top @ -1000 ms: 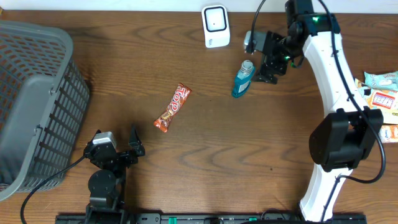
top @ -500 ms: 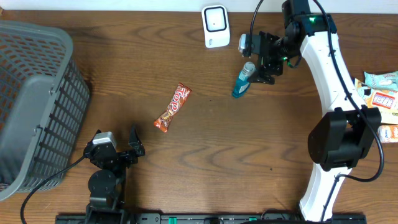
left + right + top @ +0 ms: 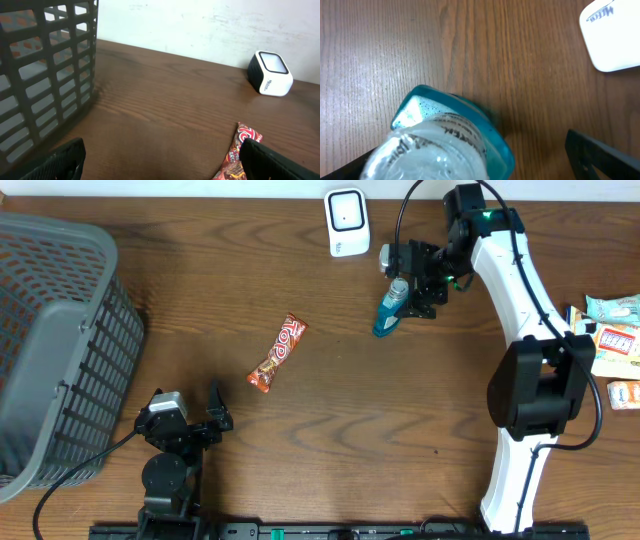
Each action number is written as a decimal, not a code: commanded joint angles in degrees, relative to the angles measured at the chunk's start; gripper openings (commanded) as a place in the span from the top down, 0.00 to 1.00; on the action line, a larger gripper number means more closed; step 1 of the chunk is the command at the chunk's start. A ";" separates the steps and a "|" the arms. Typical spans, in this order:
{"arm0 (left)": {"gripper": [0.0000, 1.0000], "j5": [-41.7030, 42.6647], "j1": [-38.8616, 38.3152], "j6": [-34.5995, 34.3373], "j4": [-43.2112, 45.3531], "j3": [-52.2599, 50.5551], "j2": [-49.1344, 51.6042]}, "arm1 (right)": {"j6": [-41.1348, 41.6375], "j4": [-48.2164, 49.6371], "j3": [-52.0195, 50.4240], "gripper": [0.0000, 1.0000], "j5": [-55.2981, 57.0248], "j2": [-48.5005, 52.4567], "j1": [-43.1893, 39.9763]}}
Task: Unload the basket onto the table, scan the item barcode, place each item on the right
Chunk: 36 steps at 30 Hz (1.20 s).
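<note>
1. Right arm has swung a bit left over the last second, so the right gripper now sits over the top of the small clear plastic bottle of blue liquid. Nothing else has budged.
2. That bottle is on the brown wooden table, just in front and to the right of the white boxy barcode scanner, near it but not touching. From the right wrist view it looks like it's standing up, with the pale cap pointing at the camera.
3. Right pincer is released, with the jaws spread wide on either side of the cap. The right-hand finger is clearly off the bottle; can't tell if the other one touches.
4. Left gripper is held up near the front edge of the table, jaws wide apart too, nothing in them.
5. Orange and red candy bar in a shiny wrapper lies diagonally mid-table, well apart from the bottle.
6. Big grey plastic lattice basket takes up the left side.
7. Few snack packets sit bunched at the right edge.
</note>
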 commanded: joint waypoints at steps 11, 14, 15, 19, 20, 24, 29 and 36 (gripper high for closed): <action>0.02 -0.94 0.24 -0.48 -1.97 -1.20 0.00 | -2.91 -0.37 -0.13 0.04 -4.37 1.92 1.81; 0.02 -0.94 0.24 -0.48 -1.97 -1.20 0.00 | -3.02 -0.09 -0.13 0.05 -4.15 3.41 1.92; 0.02 -0.94 0.24 -0.50 -1.97 -1.20 0.00 | -3.02 0.07 -0.13 0.06 -3.93 4.04 1.92; 0.02 -0.94 0.26 -0.48 -1.99 -1.20 0.00 | -2.99 0.31 -0.13 0.13 -3.96 5.22 1.92; 0.02 -0.94 0.24 -0.48 -1.97 -1.20 0.00 | -2.99 0.39 -0.13 0.15 -3.98 5.25 1.92; 0.02 -0.94 0.24 -0.48 -1.99 -1.20 0.00 | -2.38 0.33 -0.13 0.23 -4.09 5.25 1.97; 0.02 -0.94 0.24 -0.48 -1.97 -1.20 0.00 | -0.76 -0.68 -0.13 0.58 -3.93 5.46 1.25; 0.02 -0.94 0.24 -0.48 -1.97 -1.20 0.00 | 8.04 -0.20 -0.11 0.55 -4.00 5.42 1.36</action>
